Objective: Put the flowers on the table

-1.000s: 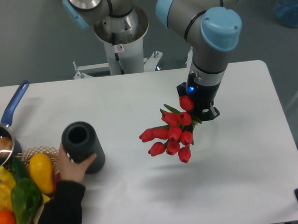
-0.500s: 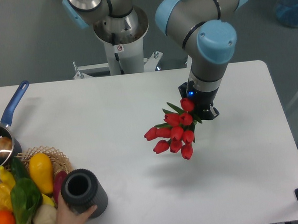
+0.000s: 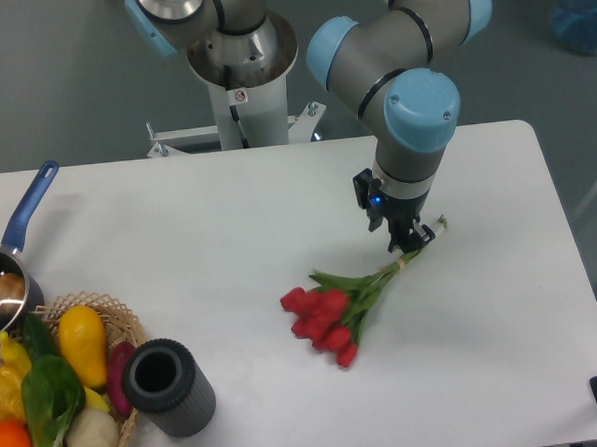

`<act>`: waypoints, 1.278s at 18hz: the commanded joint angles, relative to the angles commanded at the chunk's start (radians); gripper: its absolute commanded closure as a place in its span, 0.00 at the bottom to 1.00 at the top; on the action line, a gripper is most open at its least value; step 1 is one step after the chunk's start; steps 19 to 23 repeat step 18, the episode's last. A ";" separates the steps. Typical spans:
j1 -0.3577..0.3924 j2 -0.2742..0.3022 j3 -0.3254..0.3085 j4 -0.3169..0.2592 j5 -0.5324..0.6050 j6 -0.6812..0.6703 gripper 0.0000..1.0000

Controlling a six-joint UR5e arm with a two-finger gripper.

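A grey and light-blue robot arm point(image 3: 402, 88) reached down from the far side over a white table point(image 3: 503, 303). Its dark gripper point(image 3: 408, 240) was low, right of the table's centre, at the stem end of a bunch of red flowers point(image 3: 345, 303). The fingers were hidden behind the wrist, so whether they were spread or pinching the stems could not be told.

The flowers lay flat on the table, stems pointing far and right toward the gripper, red buds fanned out near and left. Green leaves showed between the buds and the tied stems.

At the near left stood a dark ribbed cylinder point(image 3: 168, 387), upright and open at the top, just beside a wicker basket point(image 3: 118, 323). The basket held colourful vegetables point(image 3: 46, 382), including a yellow one, a leafy green one and an orange one. Farther left, at the table's edge, sat a pan with a blue handle point(image 3: 28, 213).
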 joint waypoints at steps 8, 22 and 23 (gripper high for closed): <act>0.008 -0.067 0.018 0.087 -0.005 -0.003 0.00; 0.037 -0.095 0.035 0.117 -0.077 0.000 0.00; 0.037 -0.095 0.035 0.117 -0.077 0.000 0.00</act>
